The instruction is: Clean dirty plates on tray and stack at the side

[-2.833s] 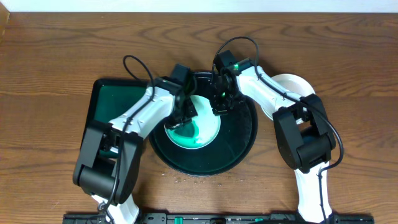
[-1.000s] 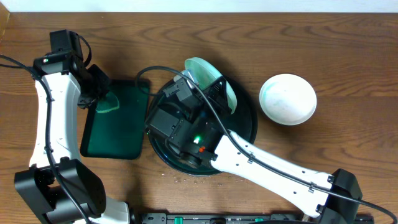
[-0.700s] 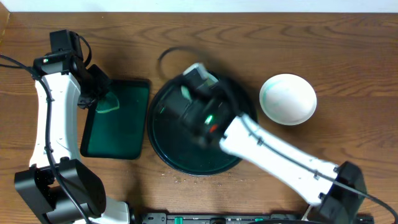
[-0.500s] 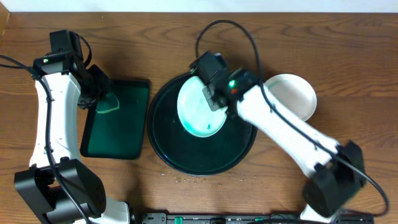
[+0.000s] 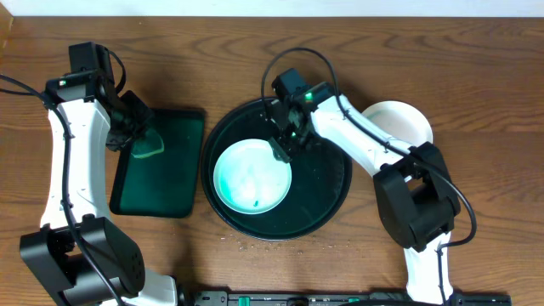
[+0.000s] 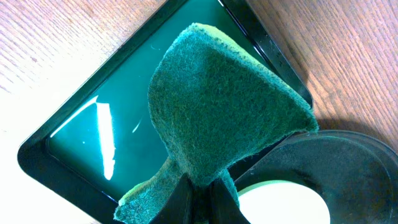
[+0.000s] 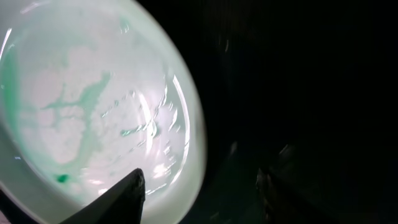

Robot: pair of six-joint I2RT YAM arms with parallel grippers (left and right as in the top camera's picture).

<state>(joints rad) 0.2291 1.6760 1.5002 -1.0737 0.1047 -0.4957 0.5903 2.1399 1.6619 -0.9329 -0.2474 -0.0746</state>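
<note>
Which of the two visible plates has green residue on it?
The plate lying in the black tray, by the right claw: green smears streak its turquoise-tinted surface. The other plate, on the table right of the tray, looks plain white.

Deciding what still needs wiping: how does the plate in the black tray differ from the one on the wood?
The tray plate carries turquoise-green smears; the table plate looks plain white. The tray plate lies in the black tray; the table plate sits on the table, partly under the right arm. Both are round and shallow.
</note>
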